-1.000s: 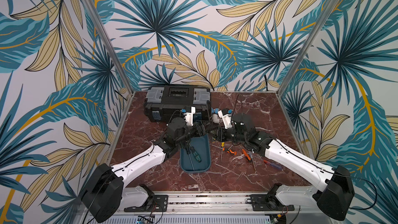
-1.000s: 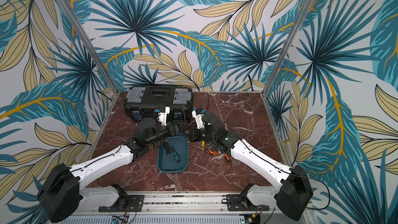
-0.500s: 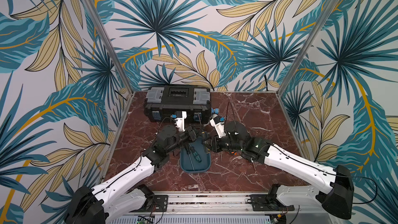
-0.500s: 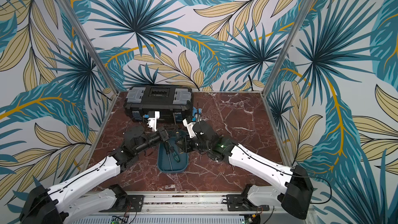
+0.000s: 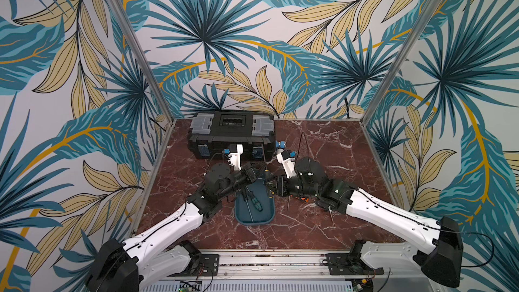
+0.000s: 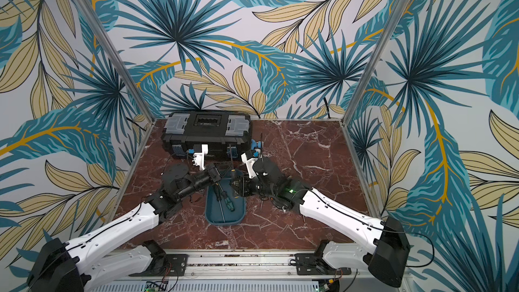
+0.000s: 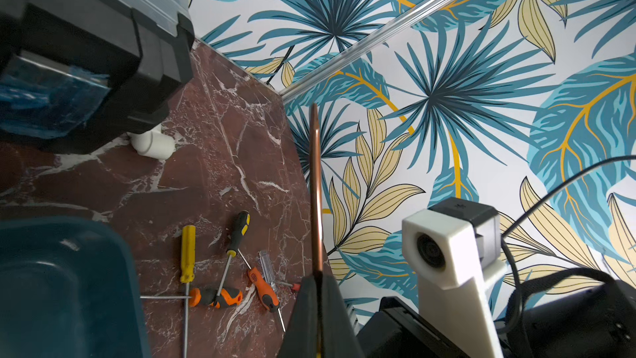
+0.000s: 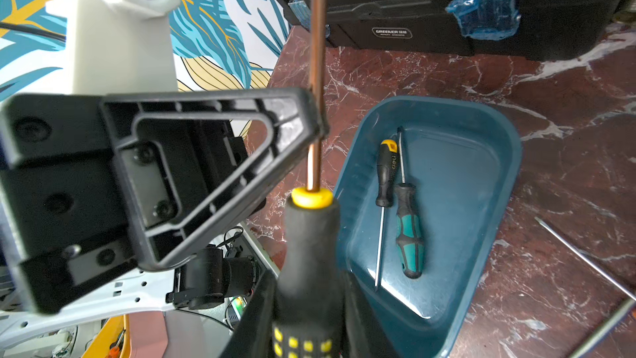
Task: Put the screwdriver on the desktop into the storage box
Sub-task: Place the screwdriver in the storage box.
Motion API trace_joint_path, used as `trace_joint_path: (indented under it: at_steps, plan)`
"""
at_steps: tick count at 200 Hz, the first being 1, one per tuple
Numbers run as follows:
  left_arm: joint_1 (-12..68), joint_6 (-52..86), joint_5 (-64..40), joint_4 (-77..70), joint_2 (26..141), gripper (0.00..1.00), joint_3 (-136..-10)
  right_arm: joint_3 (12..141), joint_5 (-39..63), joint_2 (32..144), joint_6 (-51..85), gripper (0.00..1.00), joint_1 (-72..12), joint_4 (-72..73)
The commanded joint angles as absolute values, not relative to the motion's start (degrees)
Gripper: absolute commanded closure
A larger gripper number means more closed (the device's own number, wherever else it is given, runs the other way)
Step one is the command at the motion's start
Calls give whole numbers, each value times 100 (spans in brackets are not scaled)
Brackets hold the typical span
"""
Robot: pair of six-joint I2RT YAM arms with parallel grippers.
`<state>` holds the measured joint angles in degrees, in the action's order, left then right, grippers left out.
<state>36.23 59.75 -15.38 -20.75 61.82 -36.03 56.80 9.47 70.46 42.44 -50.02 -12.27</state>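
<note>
Two white-and-black robot arms meet over the middle of a dark red marble desktop (image 5: pixel 323 141). The left arm reaches in from 8 o'clock and the right from 4 o'clock.

Between them a black-and-yellow screwdriver (image 8: pixel 309 253) stands upright, lifted clear of the desktop, at the 12 o'clock end of the teal storage box (image 5: pixel 254 221). The right gripper (image 8: pixel 306 301) is clamped around its thick handle. The left gripper (image 7: pixel 316 277) is pinched closed on its copper-coloured shaft (image 7: pixel 316 184), just above the yellow collar. Both grippers hold the same tool, and its tip points up.

The storage box lies lengthwise from 12 to 6 o'clock, near the front centre of the desktop. Inside it, two tools lie close side by side: a teal-handled screwdriver (image 8: pixel 407 235) and a slim black screwdriver (image 8: pixel 385 173) with a yellow cap.

At 3 o'clock from the box, several loose screwdrivers (image 7: pixel 237 232) lie crossed over one another on the marble, with yellow, orange, black and clear handles. A black toolbox (image 5: pixel 231 133) with grey lid compartments sits at 11 o'clock, by the back wall.
</note>
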Motion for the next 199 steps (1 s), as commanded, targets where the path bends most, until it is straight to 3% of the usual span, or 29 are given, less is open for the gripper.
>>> trace_joint_path:
  at_steps: [1, 10, 25, 50, 73, 77, 92, 105, 121, 149, 199]
  plan:
    - [3560, 5944, -1801, -2549, 6327, 61, -3540, 5701, 1098, 6982, 4207, 100, -5052, -1180]
    - [3564, 5897, -1851, -2449, 6350, 53, -3571, 5754, 1114, 7019, 4163, 100, -5052, -1191]
    - [3561, 5740, -1987, -2192, 6385, 53, -3671, 5848, 1116, 7066, 4089, 100, -5050, -1482]
    - [3557, 5645, -2118, -1940, 6500, 73, -3814, 5871, 1072, 7049, 4013, 100, -5053, -1571]
    - [3547, 5723, -2032, -2022, 6590, 100, -3814, 5830, 1028, 7014, 4041, 100, -5053, -1609]
    - [3551, 5744, -2023, -2061, 6606, 100, -3814, 5816, 1021, 7007, 4065, 100, -5046, -1608]
    - [3538, 5878, -2039, -2220, 6677, 100, -3814, 5738, 1076, 6943, 4136, 86, -5027, -1563]
    - [3524, 5965, -2110, -2458, 6721, 100, -3793, 5608, 1209, 6821, 4203, 59, -4996, -1449]
    - [3475, 6020, -2227, -2682, 6748, 100, -3788, 5379, 1448, 6601, 4352, 37, -4893, -1311]
    - [3404, 6089, -2450, -3024, 6772, 100, -3780, 4721, 2372, 6226, 4747, 25, -4715, -300]
    - [3375, 6795, -2818, -4658, 7011, 100, -3407, 4121, 2948, 6145, 5395, 30, -4400, 938]
